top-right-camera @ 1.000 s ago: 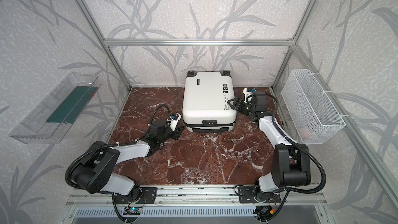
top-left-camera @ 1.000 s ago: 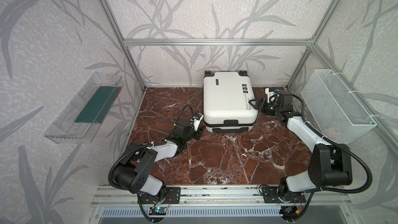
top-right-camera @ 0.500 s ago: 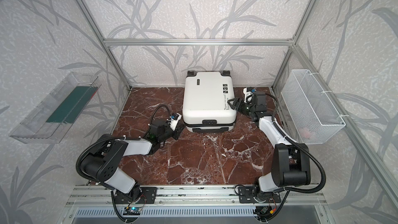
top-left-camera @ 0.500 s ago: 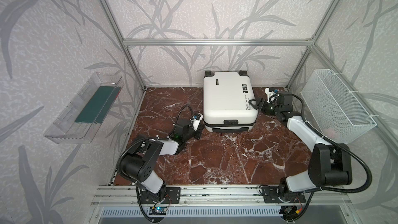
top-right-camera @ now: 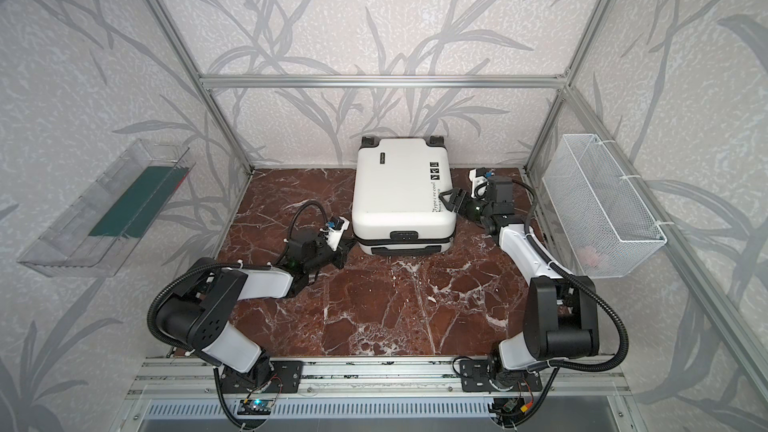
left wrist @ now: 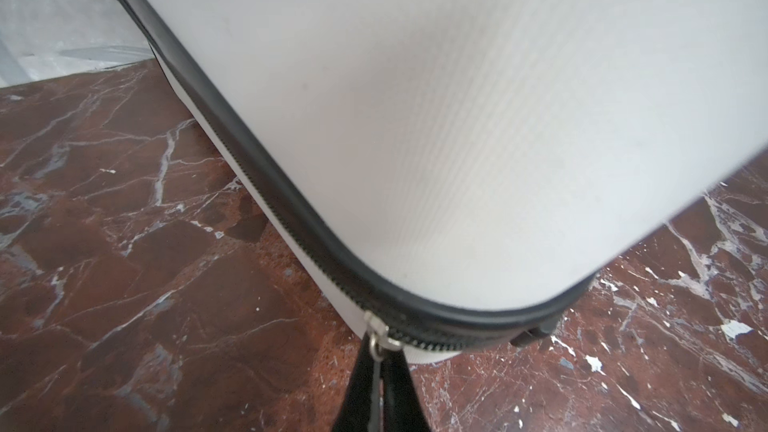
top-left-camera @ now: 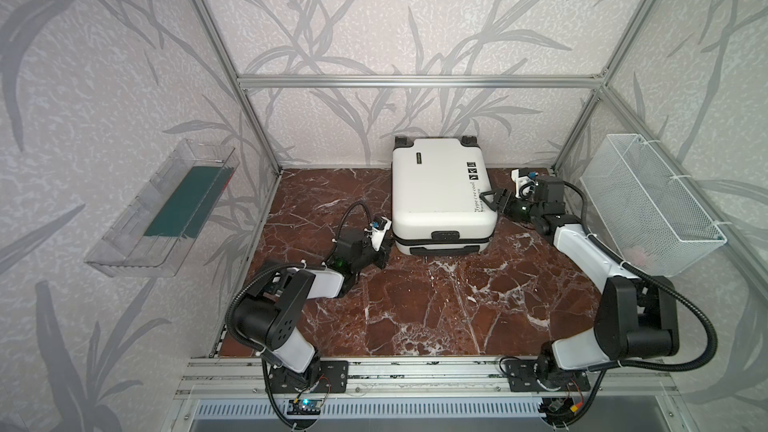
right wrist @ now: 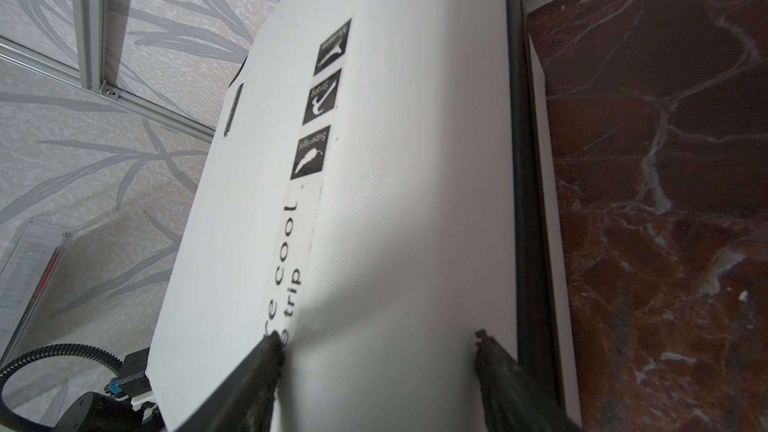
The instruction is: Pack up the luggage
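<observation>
Luggage (top-left-camera: 440,189) lies flat and shut at the back middle of the counter (top-left-camera: 415,305), wheels toward the back wall, exactly where you saw it a second ago. What differs is the left gripper (left wrist: 380,371) at its near left corner. Its jaws have gone from partly open to closed and now pinch the zipper pull (left wrist: 375,329), and that arm's elbow sits further in. Your right gripper (right wrist: 378,342) has not moved. Its jaws are spread wide across the shell's right edge, one tip by the printed text, the other near the zipper seam (right wrist: 525,201).
</observation>
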Action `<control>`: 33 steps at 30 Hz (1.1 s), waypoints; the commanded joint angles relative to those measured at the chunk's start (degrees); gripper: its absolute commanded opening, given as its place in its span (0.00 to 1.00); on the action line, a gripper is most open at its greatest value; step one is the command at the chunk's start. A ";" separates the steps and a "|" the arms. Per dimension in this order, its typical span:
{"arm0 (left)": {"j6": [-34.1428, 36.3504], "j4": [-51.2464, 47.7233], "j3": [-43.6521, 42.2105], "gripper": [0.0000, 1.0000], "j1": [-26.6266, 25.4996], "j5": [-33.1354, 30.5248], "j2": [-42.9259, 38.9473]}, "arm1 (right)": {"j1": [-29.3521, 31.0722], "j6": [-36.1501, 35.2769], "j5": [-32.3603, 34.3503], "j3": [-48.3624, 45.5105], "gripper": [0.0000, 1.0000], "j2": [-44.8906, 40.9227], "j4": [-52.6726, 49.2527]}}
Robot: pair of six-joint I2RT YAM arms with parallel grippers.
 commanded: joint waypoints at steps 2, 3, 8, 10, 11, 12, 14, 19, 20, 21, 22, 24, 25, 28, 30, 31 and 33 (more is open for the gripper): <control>-2.07 1.92 -1.63 0.00 -0.06 1.20 -2.14 | 1.79 -0.74 -2.27 -0.59 0.73 2.20 -5.81; -2.52 0.93 -1.80 0.00 -0.06 1.94 -3.22 | 1.87 -0.64 -2.19 -0.46 0.73 2.27 -5.86; -4.00 -12.98 0.27 0.00 -0.53 3.35 -9.05 | 2.31 -0.01 -1.58 -0.38 0.72 2.27 -5.58; -4.05 -19.72 1.66 0.00 -1.38 2.50 -10.85 | 2.72 0.44 -1.45 -0.40 0.72 2.44 -5.16; -3.60 -23.27 2.37 0.00 -1.95 1.76 -11.51 | 2.92 0.55 -1.17 -0.45 0.72 2.53 -5.11; -3.36 -25.81 3.02 0.00 -2.47 0.96 -11.99 | 3.16 0.72 -1.04 -0.55 0.72 2.57 -4.90; -2.73 -31.22 4.39 0.00 -3.30 0.04 -12.58 | 3.62 1.00 -0.81 -0.65 0.72 2.87 -4.64; -1.63 -34.08 4.57 0.00 -4.78 -0.07 -13.06 | 4.35 1.79 -0.59 -1.24 0.72 3.00 -3.97; -1.51 -32.67 4.19 0.00 -5.24 0.49 -12.95 | 4.43 1.97 -0.67 -1.39 0.72 3.05 -3.77; -1.27 -32.10 4.14 0.00 -5.68 0.64 -12.91 | 4.59 2.13 -0.68 -1.54 0.72 2.98 -3.58; -0.87 -31.57 4.14 0.00 -6.14 1.02 -12.85 | 4.69 2.15 -0.61 -1.64 0.72 2.97 -3.52; -0.59 -28.23 3.30 0.00 -7.17 1.38 -12.93 | 4.87 2.41 -0.61 -1.97 0.72 2.87 -3.23; -0.70 -27.01 3.09 0.00 -7.69 0.95 -12.88 | 4.96 2.57 -0.68 -2.23 0.72 2.82 -3.03; -0.79 -24.10 3.59 0.00 -9.60 0.42 -11.91 | 5.19 3.27 -0.85 -2.93 0.72 2.88 -2.09; -0.88 -22.69 4.36 0.00 -11.28 -0.31 -10.84 | 5.39 3.62 -0.94 -3.25 0.71 2.93 -1.65; -0.70 -21.56 4.72 0.00 -12.44 -0.60 -10.16 | 5.64 3.80 -0.94 -3.38 0.71 2.97 -1.39; 0.12 -19.66 5.13 0.00 -14.39 -1.50 -9.09 | 6.17 3.95 -0.84 -3.79 0.71 3.03 -1.16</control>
